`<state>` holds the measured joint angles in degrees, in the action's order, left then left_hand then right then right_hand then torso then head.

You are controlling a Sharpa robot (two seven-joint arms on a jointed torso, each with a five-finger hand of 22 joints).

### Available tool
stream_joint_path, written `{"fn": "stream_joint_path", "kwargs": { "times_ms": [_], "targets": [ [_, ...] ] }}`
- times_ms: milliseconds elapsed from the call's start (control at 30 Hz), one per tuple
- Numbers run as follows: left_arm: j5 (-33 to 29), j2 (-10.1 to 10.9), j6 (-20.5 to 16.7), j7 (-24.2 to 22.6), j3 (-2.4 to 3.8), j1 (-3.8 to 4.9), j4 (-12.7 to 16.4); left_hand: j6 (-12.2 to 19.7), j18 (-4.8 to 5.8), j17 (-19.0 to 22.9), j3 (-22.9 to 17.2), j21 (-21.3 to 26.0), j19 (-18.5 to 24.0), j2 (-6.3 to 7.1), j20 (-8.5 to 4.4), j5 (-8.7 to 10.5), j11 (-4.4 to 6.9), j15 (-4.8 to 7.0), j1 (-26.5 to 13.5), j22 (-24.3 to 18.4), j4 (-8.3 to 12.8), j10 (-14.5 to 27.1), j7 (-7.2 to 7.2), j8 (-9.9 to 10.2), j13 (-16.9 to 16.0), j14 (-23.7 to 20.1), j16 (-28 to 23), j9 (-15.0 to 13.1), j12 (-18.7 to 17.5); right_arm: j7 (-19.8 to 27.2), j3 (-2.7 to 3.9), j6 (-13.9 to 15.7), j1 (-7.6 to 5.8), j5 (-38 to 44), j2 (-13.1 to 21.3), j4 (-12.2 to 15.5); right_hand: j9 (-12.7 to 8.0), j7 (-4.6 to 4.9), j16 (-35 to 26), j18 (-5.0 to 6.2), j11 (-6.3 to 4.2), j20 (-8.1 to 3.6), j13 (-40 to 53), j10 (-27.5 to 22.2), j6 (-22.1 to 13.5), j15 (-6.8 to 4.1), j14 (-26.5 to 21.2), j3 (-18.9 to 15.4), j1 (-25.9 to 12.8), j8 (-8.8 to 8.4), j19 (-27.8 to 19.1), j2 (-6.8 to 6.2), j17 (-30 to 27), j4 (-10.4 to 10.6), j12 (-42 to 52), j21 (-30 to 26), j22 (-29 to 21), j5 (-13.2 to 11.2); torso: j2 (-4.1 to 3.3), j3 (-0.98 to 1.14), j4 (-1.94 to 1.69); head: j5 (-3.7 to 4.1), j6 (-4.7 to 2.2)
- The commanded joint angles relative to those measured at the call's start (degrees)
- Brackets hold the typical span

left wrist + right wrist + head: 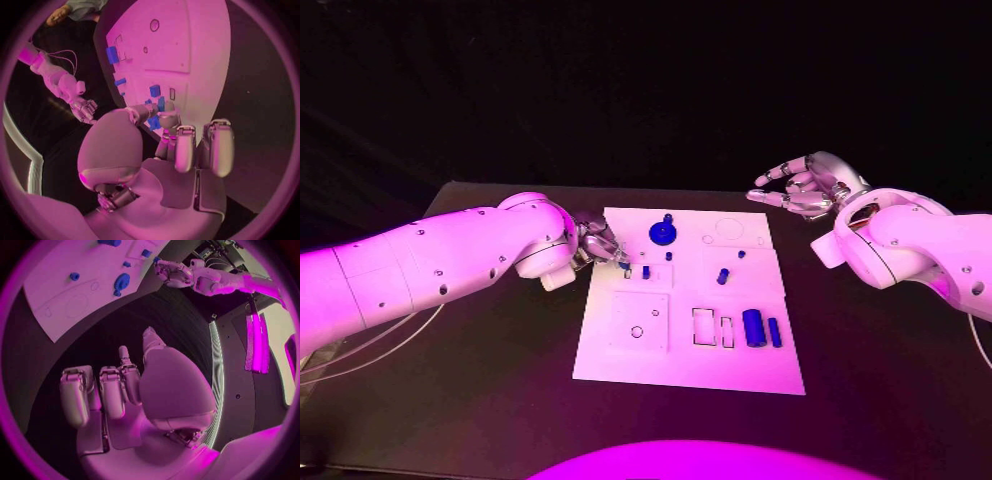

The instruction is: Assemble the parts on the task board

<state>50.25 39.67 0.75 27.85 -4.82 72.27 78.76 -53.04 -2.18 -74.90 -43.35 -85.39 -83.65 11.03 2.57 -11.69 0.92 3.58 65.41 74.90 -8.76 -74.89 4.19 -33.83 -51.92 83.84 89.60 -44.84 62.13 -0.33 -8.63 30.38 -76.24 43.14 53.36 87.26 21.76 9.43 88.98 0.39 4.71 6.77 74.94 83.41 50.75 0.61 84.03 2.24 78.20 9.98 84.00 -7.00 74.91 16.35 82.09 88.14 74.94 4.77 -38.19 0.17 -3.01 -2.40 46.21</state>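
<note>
A white task board [639, 345] lies at the centre of the black counter [488, 400], with small blue parts scattered over its upper and right portions. Near the board's top edge sits a round blue part [664, 234]; toward the right, a blue cylinder [754, 328] lies next to a thinner blue bar [775, 332], with smaller blue pieces [723, 275] between these and the round one.

The left hand [603, 245], entering from the left of the frame, reaches over the board's upper left edge with its fingers drawn close together, the tips at a small blue part [646, 271]; the left wrist view shows the fingertips [164, 117] touching a blue piece, though whether it is actually held cannot be told.

The right hand [805, 188] is raised off the board at the upper right of the frame, fingers apart and loosely curled, holding nothing.
</note>
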Motion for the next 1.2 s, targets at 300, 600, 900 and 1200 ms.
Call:
{"fn": "stream_joint_path", "kwargs": {
  "times_ms": [300, 600, 900, 1200],
  "targets": [
    [7.3, -0.7, -3.1, -0.5, -0.28, -0.81, 0.9, -1.5, 0.19, -15.1, -9.3, -0.3, -0.6, -0.04, -0.07, -0.40, 0.26, 0.53, -1.2, 8.0, 9.0, -1.2, -1.13, -0.8, -1.2, 6.2, 0.4, -1.3, 1.2, 0.6, -0.01, -1.2, 0.09, 0.6, 0.0, 0.1, -0.1, -0.12, -0.3, 0.14, -0.19, -0.61, 8.0, -0.1, -0.3, -0.36, 5.2, 0.1, 0.6, 0.38, 5.0, 0.09, 11.9, -0.5, -0.1, -0.2, 13.8, 0.0, 0.00, 0.03, 0.00, -0.12, 0.32],
    [9.8, -1.4, -3.1, -0.7, -0.40, -0.88, 0.9, -1.8, 0.21, -15.1, -9.3, -0.3, -0.6, -0.05, -0.14, -0.30, 0.38, 0.62, -1.6, 8.0, 9.0, -1.7, -1.29, -1.1, -1.8, 6.2, 0.4, -1.1, 1.7, 0.6, -0.01, -1.3, 0.11, 0.6, 0.0, 0.1, -0.1, -0.11, -0.2, 0.14, -0.18, -0.62, 8.0, -0.1, -0.3, -0.37, 5.2, 0.0, 0.6, 0.40, 5.0, 0.06, 12.0, -0.4, -0.1, -0.3, 13.8, 0.0, -0.05, 0.04, 0.05, 0.10, -0.28],
    [11.1, -2.0, -0.4, -0.3, -0.53, -0.89, 0.5, -2.0, 0.17, -15.1, -9.2, -0.2, -0.5, 0.08, -0.19, -0.22, 0.50, 0.69, -1.7, 7.9, 9.1, -1.9, -1.43, -1.3, -2.0, 6.2, 0.4, -1.0, 2.0, 0.6, -0.01, -1.2, 0.15, -0.3, 0.0, 0.0, -0.1, -0.11, -0.2, 0.12, -0.18, -0.62, 8.1, -0.1, -0.3, -0.37, 5.2, 0.0, 0.5, 0.41, 5.1, 0.06, 12.0, -0.4, 0.0, -0.2, 13.9, -0.1, -0.04, 0.08, -0.01, 0.06, 0.27],
    [13.0, -2.3, 1.0, 0.4, -0.60, -0.89, 0.1, -2.0, 0.17, -15.1, -9.2, -0.2, -0.5, 0.09, -0.20, -0.21, 0.53, 0.71, -1.7, 7.9, 9.2, -1.9, -1.46, -1.3, -2.1, 6.2, 0.4, -1.0, 2.0, 0.7, -0.01, -1.0, 0.20, -0.7, -0.1, 0.0, -0.1, -0.11, -0.2, 0.12, -0.18, -0.62, 8.1, -0.1, -0.3, -0.37, 5.2, 0.0, 0.5, 0.41, 5.1, 0.06, 12.0, -0.4, 0.0, -0.2, 13.9, -0.1, -0.01, 0.04, 0.01, 0.11, 0.50]
  ]
}}
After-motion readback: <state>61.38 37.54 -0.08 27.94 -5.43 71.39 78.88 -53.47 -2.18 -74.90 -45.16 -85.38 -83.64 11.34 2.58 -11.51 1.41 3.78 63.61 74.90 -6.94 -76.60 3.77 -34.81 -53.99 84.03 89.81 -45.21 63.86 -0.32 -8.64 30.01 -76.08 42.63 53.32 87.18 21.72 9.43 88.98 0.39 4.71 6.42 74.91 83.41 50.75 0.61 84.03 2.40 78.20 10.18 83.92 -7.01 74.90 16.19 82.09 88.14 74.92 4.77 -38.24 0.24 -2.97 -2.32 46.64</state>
